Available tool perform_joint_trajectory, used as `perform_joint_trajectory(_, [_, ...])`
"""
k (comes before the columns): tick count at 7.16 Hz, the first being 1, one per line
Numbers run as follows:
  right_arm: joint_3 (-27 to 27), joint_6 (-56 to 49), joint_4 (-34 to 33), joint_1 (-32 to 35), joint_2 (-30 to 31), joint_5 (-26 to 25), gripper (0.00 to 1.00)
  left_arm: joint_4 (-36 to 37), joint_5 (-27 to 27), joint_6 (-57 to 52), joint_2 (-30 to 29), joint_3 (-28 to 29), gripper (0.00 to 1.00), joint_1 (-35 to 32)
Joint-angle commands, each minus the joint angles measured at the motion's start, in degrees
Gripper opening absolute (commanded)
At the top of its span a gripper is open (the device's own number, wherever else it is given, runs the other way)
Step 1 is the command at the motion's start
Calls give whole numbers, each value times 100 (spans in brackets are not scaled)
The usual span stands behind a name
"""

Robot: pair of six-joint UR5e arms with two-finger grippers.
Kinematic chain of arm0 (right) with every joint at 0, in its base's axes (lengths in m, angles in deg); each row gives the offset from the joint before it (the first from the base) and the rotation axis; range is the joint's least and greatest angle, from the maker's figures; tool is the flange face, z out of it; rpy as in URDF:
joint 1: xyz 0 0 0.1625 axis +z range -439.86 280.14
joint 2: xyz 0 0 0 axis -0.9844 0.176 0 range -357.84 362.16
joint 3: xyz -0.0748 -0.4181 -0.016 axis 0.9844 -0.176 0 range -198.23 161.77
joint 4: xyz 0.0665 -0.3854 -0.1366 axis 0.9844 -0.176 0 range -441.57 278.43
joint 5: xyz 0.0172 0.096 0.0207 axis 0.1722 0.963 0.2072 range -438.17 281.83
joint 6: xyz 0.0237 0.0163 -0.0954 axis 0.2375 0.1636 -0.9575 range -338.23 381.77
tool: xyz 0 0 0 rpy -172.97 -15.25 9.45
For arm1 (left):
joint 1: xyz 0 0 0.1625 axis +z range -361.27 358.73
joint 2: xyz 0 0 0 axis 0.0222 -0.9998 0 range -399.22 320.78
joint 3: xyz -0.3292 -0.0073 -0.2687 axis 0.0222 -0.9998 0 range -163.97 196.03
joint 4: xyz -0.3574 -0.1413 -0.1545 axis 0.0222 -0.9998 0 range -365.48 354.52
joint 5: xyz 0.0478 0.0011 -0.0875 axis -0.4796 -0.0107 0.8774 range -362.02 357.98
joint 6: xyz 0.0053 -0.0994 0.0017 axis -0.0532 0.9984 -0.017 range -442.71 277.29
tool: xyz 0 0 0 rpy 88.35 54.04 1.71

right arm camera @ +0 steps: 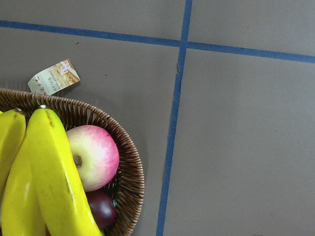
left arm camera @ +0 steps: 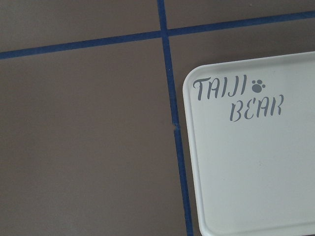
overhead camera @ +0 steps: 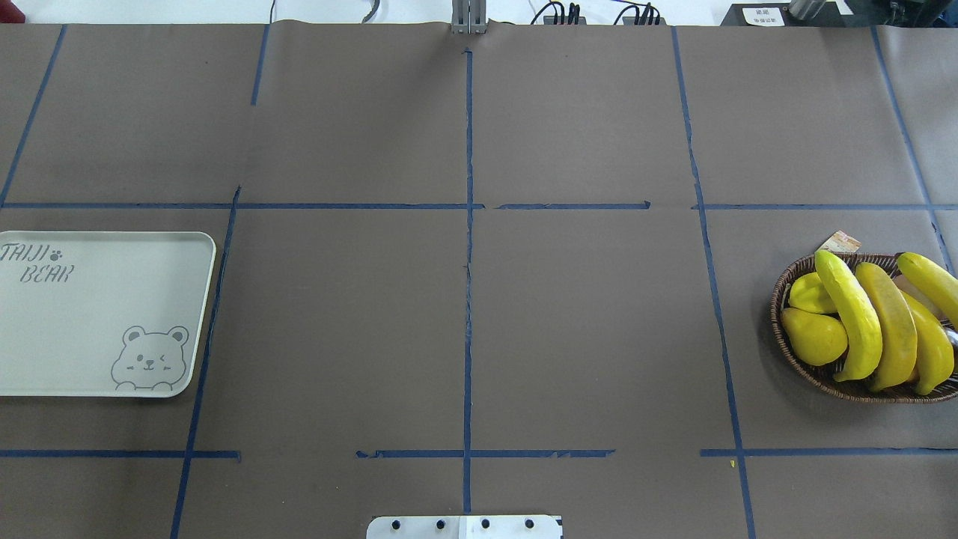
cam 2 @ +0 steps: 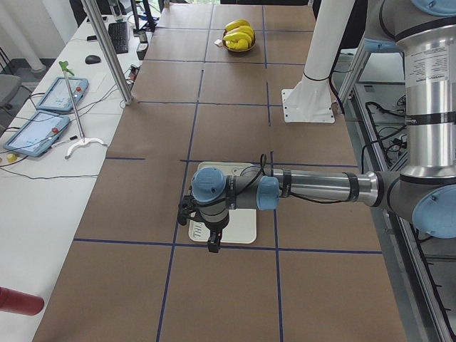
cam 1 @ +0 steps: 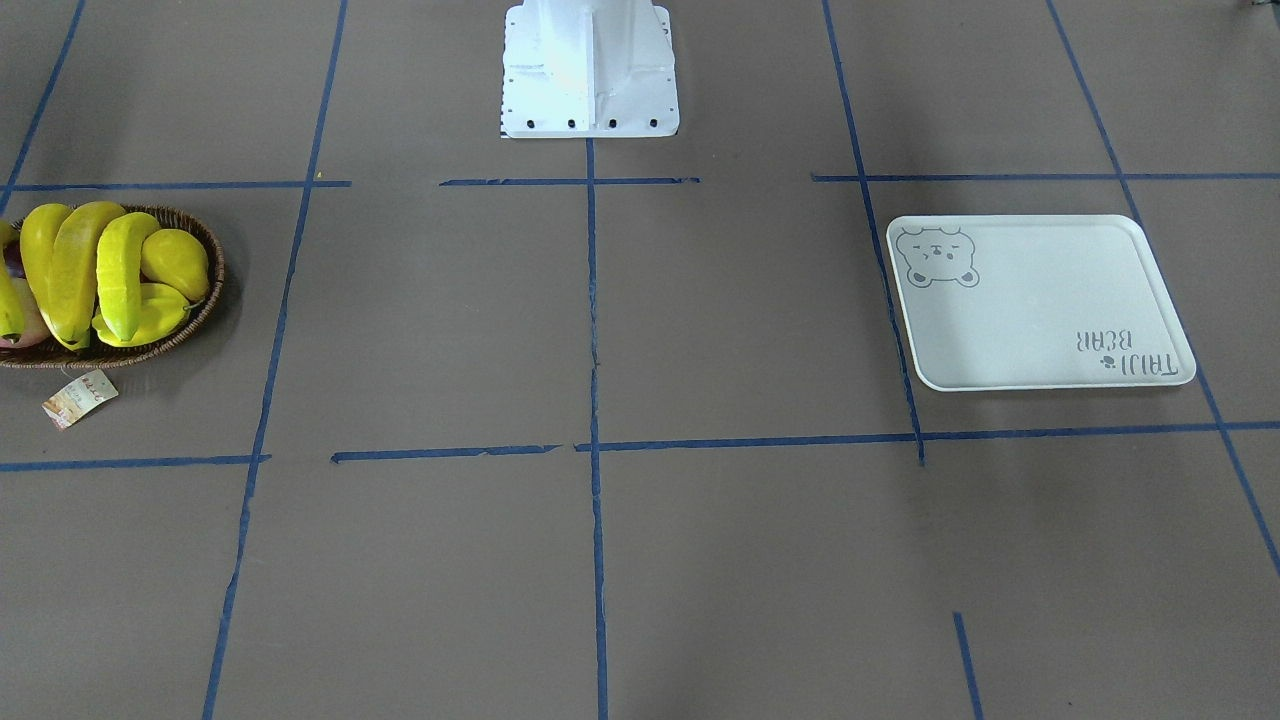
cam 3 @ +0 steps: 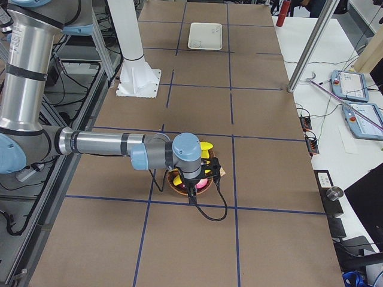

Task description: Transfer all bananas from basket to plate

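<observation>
Evidently we park the left arm (cam 2: 313,187) over the plate (cam 1: 1040,300), the right arm (cam 3: 102,143) over the basket (right arm camera: 130,172) of bananas (overhead camera: 849,314) — ready to ferry — though the jaws' state we cannot tell.

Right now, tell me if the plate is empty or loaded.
Empty. The plate shows only its bear print and lettering; the bananas lie in the basket.

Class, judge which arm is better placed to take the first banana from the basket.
Right: the right hand hangs over the basket of bananas, while the left hand hangs over the plate at the table's other end.
</observation>
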Motion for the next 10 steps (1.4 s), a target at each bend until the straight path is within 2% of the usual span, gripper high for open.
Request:
perform_joint_trajectory(1, [0, -9, 0, 0, 0, 1, 100, -9, 0, -5, 9, -9, 100, 0])
perform_joint_trajectory(2, [0, -44, 174, 0, -9, 1, 100, -9, 9, -5, 9, 0, 100, 0])
perform_joint_trajectory(3, [0, -35, 663, -9, 17, 9, 100, -9, 0, -5, 9, 0, 100, 0])
perform_joint_trajectory(5, [0, 148, 1507, -620, 35, 44, 100, 0, 9, 4, 9, 0, 100, 9])
perform_joint_trajectory(8, [17, 1045, 2231, -1132, 61, 45, 99, 0, 9, -5, 9, 9, 100, 9])
perform_joint_trajectory(10, [9, 1011, 2651, -1624, 525, -192, 99, 9, 9, 4, 18, 8, 100, 9])
